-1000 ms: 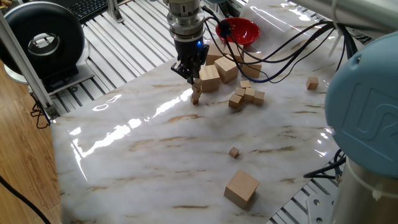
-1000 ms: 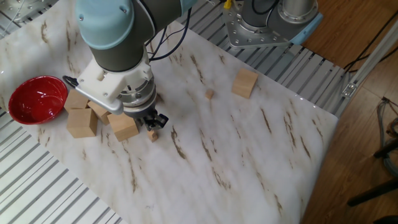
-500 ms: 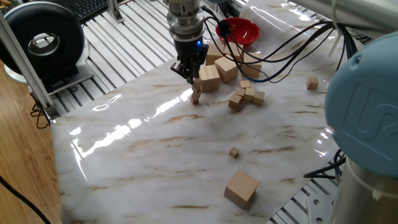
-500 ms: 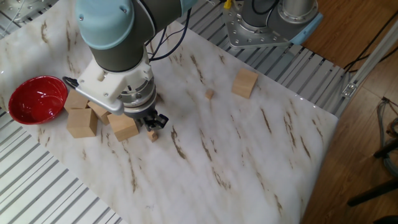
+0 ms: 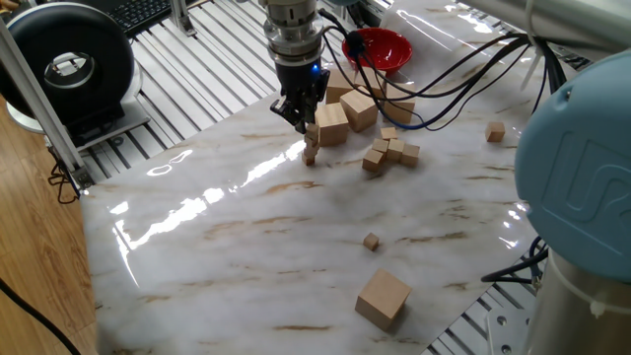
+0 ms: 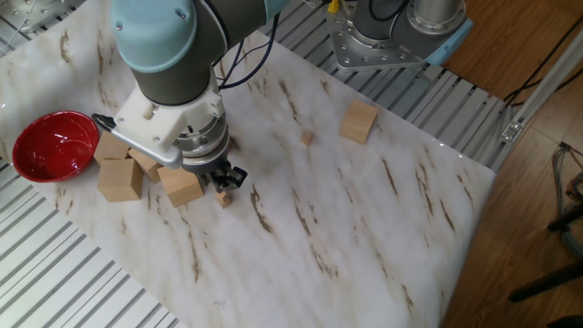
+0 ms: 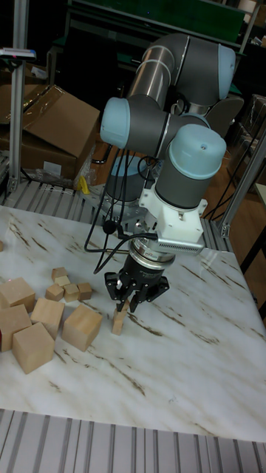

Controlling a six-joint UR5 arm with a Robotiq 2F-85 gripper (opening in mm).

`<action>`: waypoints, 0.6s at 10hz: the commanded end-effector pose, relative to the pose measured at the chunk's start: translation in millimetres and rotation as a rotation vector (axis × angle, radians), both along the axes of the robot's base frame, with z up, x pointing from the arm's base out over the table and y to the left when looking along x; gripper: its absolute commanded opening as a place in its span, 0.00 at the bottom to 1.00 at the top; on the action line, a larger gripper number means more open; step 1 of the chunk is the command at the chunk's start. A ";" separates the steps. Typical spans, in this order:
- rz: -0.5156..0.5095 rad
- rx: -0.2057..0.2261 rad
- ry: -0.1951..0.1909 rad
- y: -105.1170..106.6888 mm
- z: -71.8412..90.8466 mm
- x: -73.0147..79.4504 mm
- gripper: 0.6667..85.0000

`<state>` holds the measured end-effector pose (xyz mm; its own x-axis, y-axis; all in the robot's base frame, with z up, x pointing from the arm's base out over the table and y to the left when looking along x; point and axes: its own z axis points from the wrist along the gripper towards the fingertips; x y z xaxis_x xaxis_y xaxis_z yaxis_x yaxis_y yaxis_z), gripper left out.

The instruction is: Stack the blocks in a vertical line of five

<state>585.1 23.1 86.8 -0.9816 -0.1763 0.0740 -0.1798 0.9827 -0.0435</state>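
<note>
A short leaning stack of tiny light-wood blocks (image 5: 311,150) stands left of the cube pile; it also shows in the tall fixed view as the stack (image 7: 118,321). My gripper (image 5: 307,122) points straight down over it, and its fingers (image 7: 118,297) appear shut on the top block (image 7: 123,305). In the other fixed view the gripper (image 6: 224,179) hides most of the stack, leaving only the bottom block (image 6: 224,199) showing. Several more tiny blocks (image 5: 387,152) lie clustered to the right. A single one (image 5: 371,241) sits alone further forward.
Large wooden cubes (image 5: 347,112) crowd right behind the stack, close to the gripper. Another large cube (image 5: 383,298) sits near the front edge, and a medium cube (image 5: 495,130) lies at the right. A red bowl (image 5: 380,46) and black cables (image 5: 444,94) are at the back.
</note>
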 end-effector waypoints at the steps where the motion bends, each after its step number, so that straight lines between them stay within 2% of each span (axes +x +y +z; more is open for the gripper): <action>1: 0.009 0.015 0.003 2.6 0.9 -0.5 0.38; 6: 0.024 0.016 0.018 1.6 1.4 -4.2 0.43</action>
